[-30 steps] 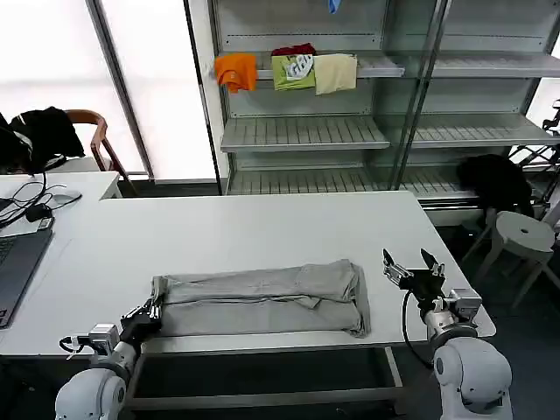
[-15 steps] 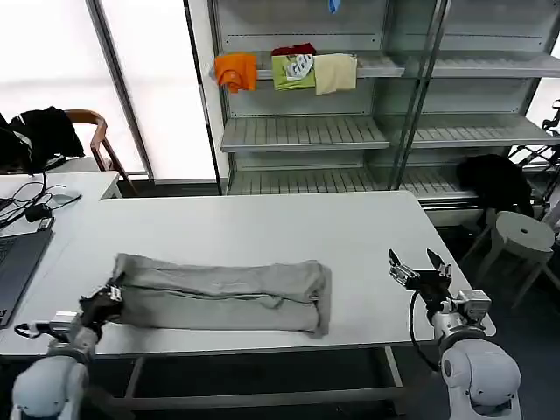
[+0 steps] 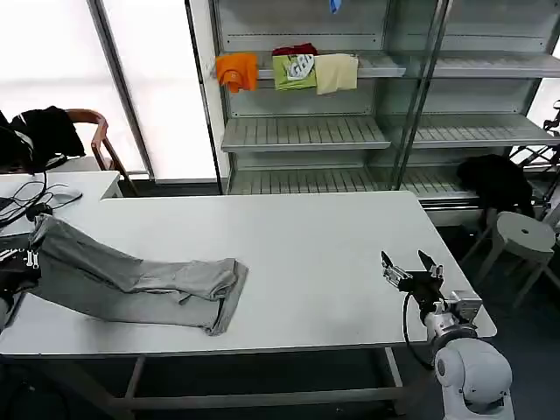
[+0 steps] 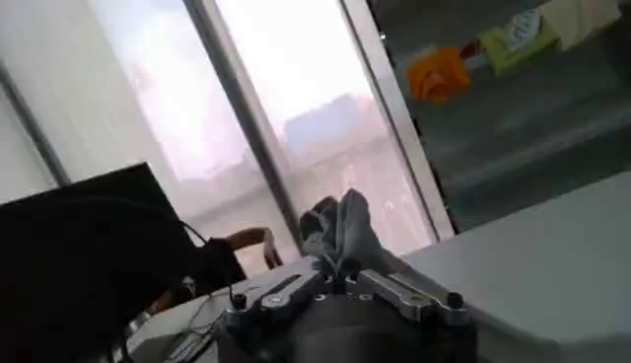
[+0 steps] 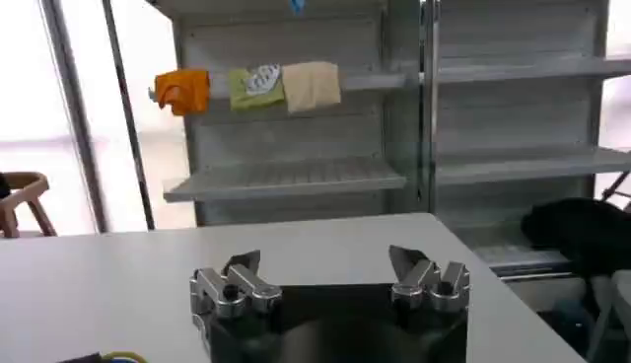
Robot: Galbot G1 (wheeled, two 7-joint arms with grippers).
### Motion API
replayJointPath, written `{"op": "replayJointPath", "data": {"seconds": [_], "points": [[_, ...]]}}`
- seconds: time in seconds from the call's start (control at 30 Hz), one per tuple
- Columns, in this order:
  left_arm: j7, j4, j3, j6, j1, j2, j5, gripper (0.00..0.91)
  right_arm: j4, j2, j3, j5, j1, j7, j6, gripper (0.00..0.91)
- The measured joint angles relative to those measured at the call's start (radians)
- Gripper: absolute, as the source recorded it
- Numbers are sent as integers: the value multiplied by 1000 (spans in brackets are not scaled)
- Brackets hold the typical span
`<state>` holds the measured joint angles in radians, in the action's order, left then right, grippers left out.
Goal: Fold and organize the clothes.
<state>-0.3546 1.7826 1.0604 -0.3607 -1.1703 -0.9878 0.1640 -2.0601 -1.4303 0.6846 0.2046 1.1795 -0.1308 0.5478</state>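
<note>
Grey folded shirt (image 3: pixel 140 282): dragged from the worktop's (image 3: pixel 306 245) front centre to its left end over the last second, now stretched with one end lifted off the surface and trailing folds loosened near the middle. Left gripper (image 4: pixel 340 268): at the far left edge, clamped on that raised end. Right gripper (image 3: pixel 409 266): idle at the right front corner, fingers spread wide. Judgement: the garment is being folded over; the fold may need tidying.

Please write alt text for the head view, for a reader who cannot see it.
A folded grey shirt is held at one end by the left end effector at the white table's left edge, with the other end resting on the table. The right end effector is open near the right edge.
</note>
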Motion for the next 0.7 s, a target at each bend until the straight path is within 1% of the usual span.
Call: {"op": "replayJointPath", "data": {"seconds": [0.17,0.33,0.53,0.7], "points": [[-7,81,-47,-54,-8,-56,41,0,5,2,-13,-10,3,-2,-5,907],[7,157,-143,-114,-7,-149,62,0,7,10,-14,-14,11,-4,-11,907],[31,200,-277,-156,-17,-253,51,0,13,17,-9,-16,21,-5,-19,907],[43,210,-367,-177,-24,-308,27,0,21,12,-14,-21,20,-5,-24,907]]}}
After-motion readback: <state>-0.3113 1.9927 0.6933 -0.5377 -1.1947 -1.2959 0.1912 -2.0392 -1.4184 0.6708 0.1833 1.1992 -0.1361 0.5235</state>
